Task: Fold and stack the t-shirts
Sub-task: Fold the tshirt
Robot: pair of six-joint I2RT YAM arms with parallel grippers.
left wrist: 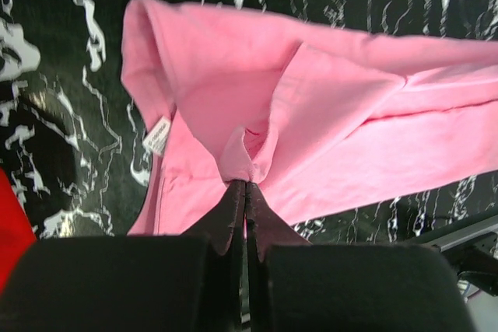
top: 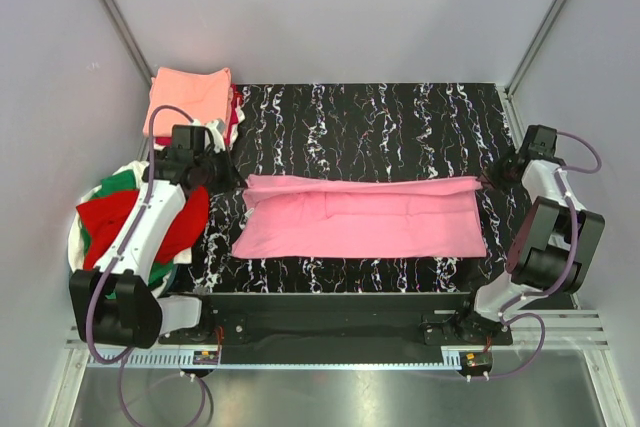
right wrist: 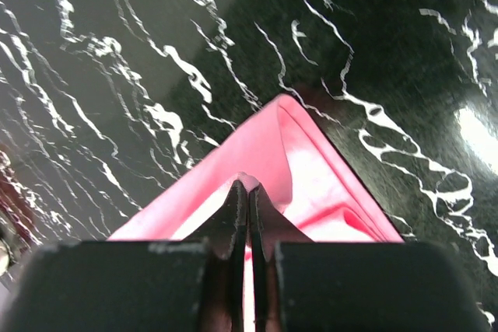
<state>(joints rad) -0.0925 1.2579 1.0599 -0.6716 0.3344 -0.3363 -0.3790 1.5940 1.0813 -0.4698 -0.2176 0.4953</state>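
A bubblegum pink t-shirt (top: 360, 222) lies across the middle of the black marbled mat, folded lengthwise into a long band. My left gripper (top: 238, 182) is at its far left corner. In the left wrist view the gripper (left wrist: 246, 183) is shut on a pinch of the pink cloth (left wrist: 350, 99), near the white neck label (left wrist: 157, 137). My right gripper (top: 487, 183) is at the far right corner. In the right wrist view it (right wrist: 247, 186) is shut on a raised point of the pink cloth (right wrist: 311, 184).
A folded salmon-orange t-shirt (top: 190, 95) lies at the mat's far left corner with red cloth (top: 236, 112) showing under it. A heap of red (top: 115, 217), green (top: 118, 184) and white cloth sits left of the mat under my left arm. Grey walls stand on three sides.
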